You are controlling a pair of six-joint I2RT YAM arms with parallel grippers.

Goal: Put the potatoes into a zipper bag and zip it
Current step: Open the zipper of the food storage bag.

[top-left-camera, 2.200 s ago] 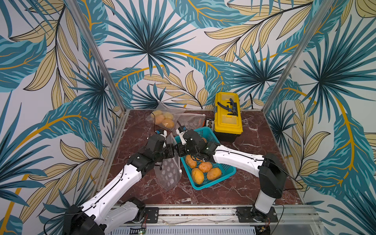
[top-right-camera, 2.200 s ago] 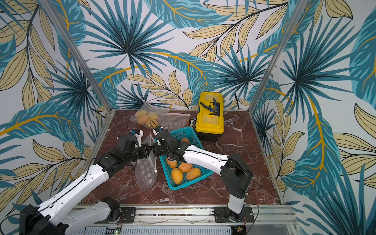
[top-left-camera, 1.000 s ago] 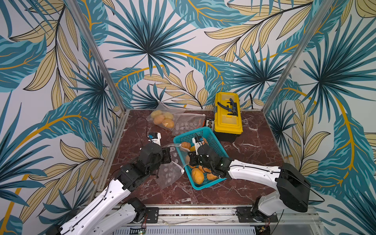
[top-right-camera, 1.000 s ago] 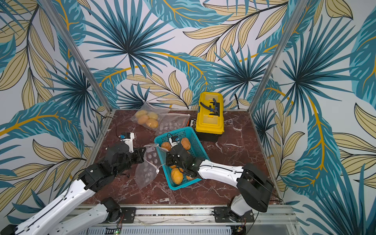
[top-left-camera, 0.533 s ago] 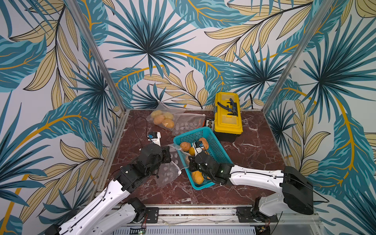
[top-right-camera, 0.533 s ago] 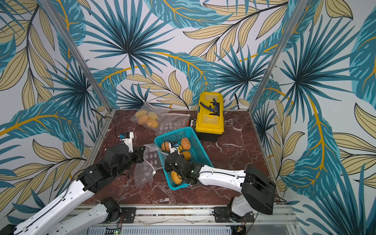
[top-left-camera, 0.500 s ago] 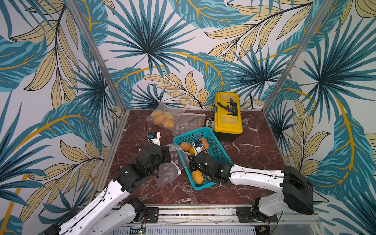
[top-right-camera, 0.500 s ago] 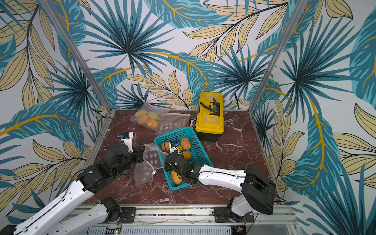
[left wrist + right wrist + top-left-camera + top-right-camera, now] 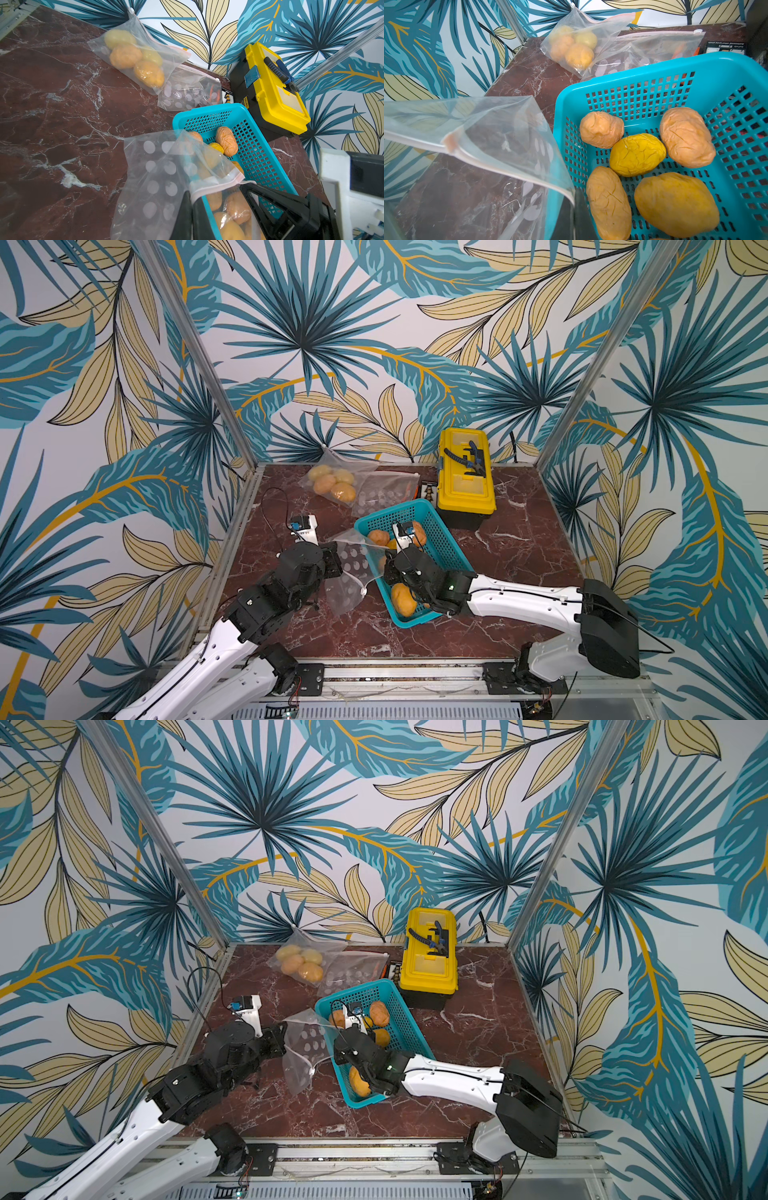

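The work stands at the opening of the bag, before any loading. The left gripper (image 9: pixel 192 199) is clamped on one lip of the clear, spotted zipper bag (image 9: pixel 349 572), and the right gripper (image 9: pixel 576 197) is pinched shut on the opposite lip, right at the zip strip. The bag hangs slack between the two claws, with its lower end sagging onto the marble table (image 9: pixel 519 531) below them. Nothing lies inside it yet.

The potatoes (image 9: pixel 636 153) sit just beyond the right gripper's fingers, five of them showing in the teal basket (image 9: pixel 612 76), whose near wall touches the bag below that claw. From the left gripper they lie across the bag's mouth, on its far side. Well beyond both claws, against the back wall, another bag (image 9: pixel 330 483) already holds four potatoes, beside a flat bag and a yellow toolbox (image 9: pixel 463 485).

How wide the mouth gapes is hard to judge, since the film folds over itself in both wrist views; it looks only partly spread.

The next move probably calls for the right claw to let go of its lip. That claw would then go to fetch a potato. The left would need to keep its lip raised so the mouth does not collapse shut.
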